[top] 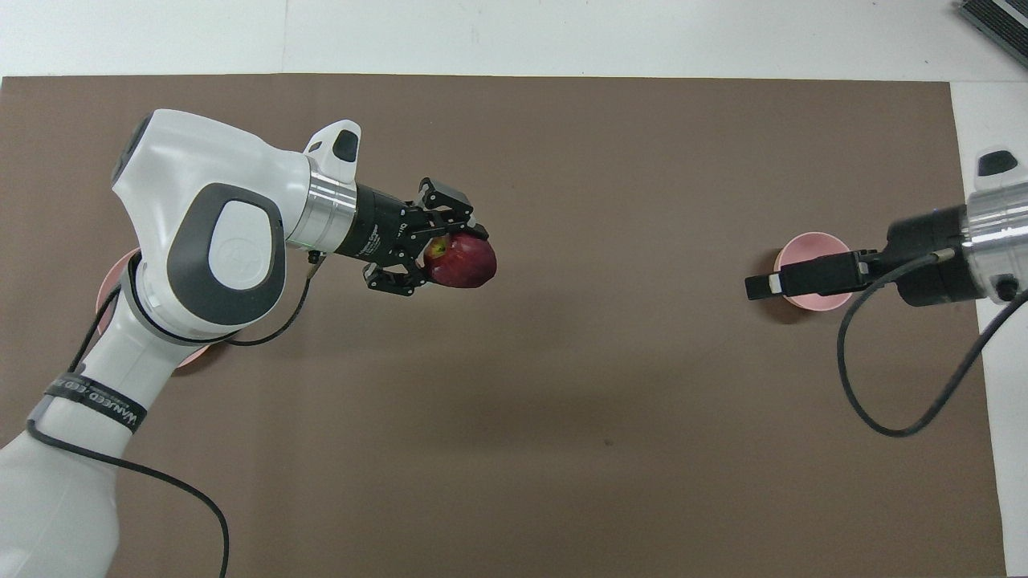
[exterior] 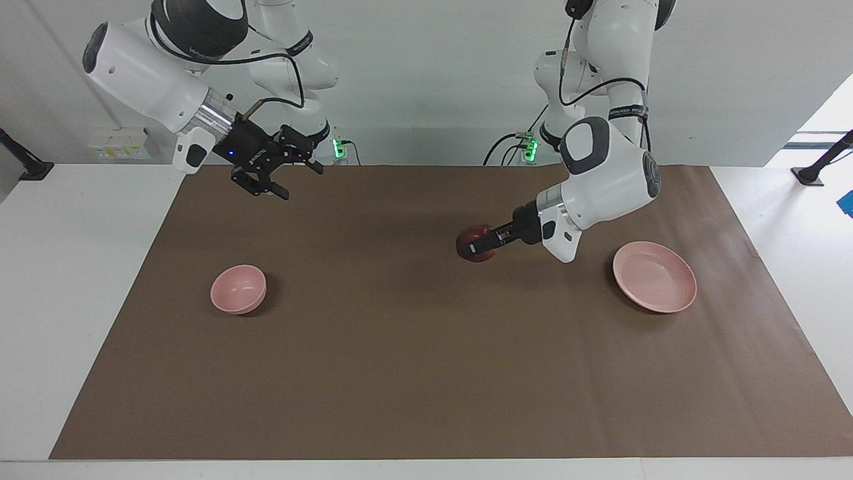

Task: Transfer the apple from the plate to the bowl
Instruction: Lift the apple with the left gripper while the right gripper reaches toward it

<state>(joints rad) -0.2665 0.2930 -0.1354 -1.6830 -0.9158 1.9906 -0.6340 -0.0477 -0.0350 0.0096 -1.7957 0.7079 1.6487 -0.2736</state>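
A dark red apple [exterior: 466,239] [top: 472,267] hangs above the middle of the brown mat, with my left gripper [exterior: 476,249] [top: 451,254] shut on it. The wide pink plate [exterior: 656,279] lies bare at the left arm's end. In the overhead view the left arm covers most of the plate [top: 110,281]. The small pink bowl [exterior: 238,288] [top: 813,245] stands at the right arm's end with nothing in it. My right gripper [exterior: 298,182] [top: 764,285] is open with nothing between its fingers. It is raised well above the mat, and in the overhead view it overlaps the bowl.
A brown mat [exterior: 413,347] covers most of the white table [exterior: 73,267]. Cables trail from both arms, one looping beside the bowl [top: 883,401]. A dark object [top: 996,20] shows at the table's corner, farthest from the robots.
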